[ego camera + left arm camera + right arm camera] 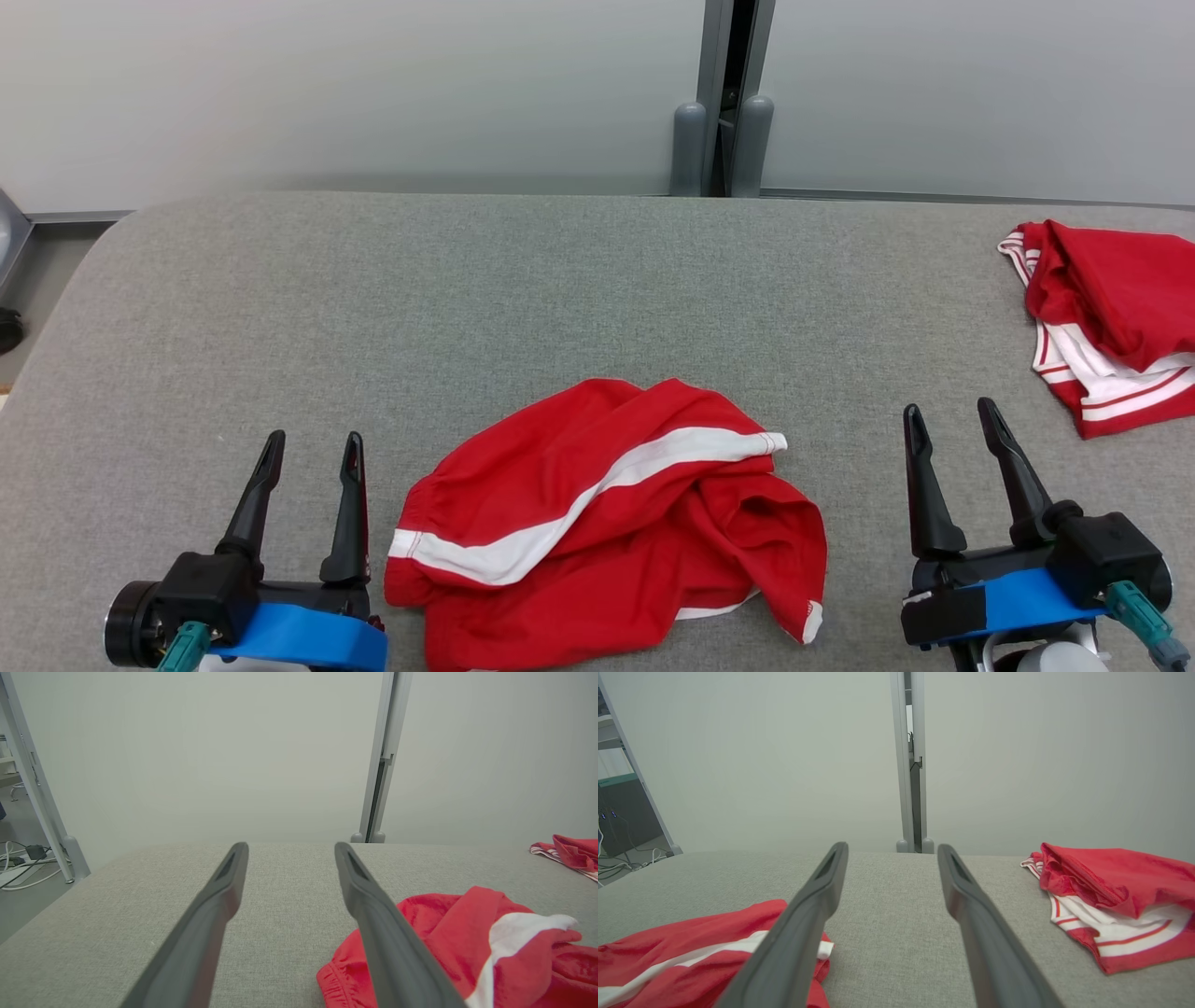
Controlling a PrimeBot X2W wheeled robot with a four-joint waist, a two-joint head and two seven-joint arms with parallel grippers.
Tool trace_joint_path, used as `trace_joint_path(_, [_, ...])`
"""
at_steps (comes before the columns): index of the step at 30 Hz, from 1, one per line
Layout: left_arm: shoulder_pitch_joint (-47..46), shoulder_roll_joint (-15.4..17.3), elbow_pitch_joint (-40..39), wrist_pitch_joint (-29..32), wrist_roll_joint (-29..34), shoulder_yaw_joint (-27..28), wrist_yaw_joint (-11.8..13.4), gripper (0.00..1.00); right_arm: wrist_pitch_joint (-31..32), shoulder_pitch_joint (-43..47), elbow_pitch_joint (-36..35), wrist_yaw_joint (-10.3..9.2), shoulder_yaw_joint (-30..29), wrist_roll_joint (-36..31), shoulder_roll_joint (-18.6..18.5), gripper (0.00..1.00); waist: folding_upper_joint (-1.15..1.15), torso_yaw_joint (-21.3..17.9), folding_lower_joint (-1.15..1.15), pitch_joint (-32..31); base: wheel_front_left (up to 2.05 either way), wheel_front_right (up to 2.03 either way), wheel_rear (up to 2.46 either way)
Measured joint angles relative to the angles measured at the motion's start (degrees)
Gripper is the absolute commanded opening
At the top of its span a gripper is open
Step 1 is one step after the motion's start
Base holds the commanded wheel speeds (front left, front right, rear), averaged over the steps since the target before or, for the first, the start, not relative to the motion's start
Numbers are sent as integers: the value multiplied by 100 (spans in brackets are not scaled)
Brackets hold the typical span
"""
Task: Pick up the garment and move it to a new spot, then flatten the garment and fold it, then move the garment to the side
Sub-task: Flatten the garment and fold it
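The crumpled red garment (607, 523) with a white stripe lies at the near middle of the grey table (467, 299). Its nearest hem runs off the bottom of the head view, and its folds hide what sort of garment it is. The left gripper (315, 439) hovers over the table's near left and the right gripper (949, 408) over its near right. Both have their fingers spread apart and empty, clear of the cloth. A second red garment (1111, 317) sits at the table's far right, cut off by the frame edge.
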Motion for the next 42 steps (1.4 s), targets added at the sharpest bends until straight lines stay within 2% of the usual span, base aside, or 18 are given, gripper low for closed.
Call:
trace_joint_path(9, [9, -1, 156, 0, 78, -154, -116, 100, 0, 21, 8, 0, -47, 0, 45, 100, 0, 23, 0, -42, 0, 0, 0])
trace_joint_path(19, [241, 105, 972, 0, 37, -678, -302, 100, 0, 62, 60, 0, -99, 1, 55, 100, 0, 36, 0, -39, 0, 0, 0])
trace_joint_path(28, [263, 269, 1586, 0, -120, -982, -315, 100, 0, 63, 77, 0, -114, 0, 58, 100, 0, 32, 0, 41, 0, 0, 0])
trace_joint_path(37, [110, 282, 1834, 0, -263, -1308, -316, 100, 0, 54, 92, 0, -74, 1, 59, 100, 0, -16, 0, 109, 0, 0, 0])
trace_joint_path(38, [58, 283, 1829, 1, -275, -1356, -316, 46, 0, 51, 92, 0, -75, 1, 60, 100, 0, -23, 0, 117, 0, 0, 0])
trace_joint_path(39, [-4, 288, 1808, 0, -280, -1393, -318, 0, 0, 49, 92, 0, -75, 1, 60, 100, 0, -28, 1, 126, 0, 0, 0])
trace_joint_path(42, [-178, 350, 1724, 0, -305, -1444, -318, 0, 0, 37, 91, 0, -79, 1, 60, 100, 0, -45, 0, 153, 0, 0, 0])
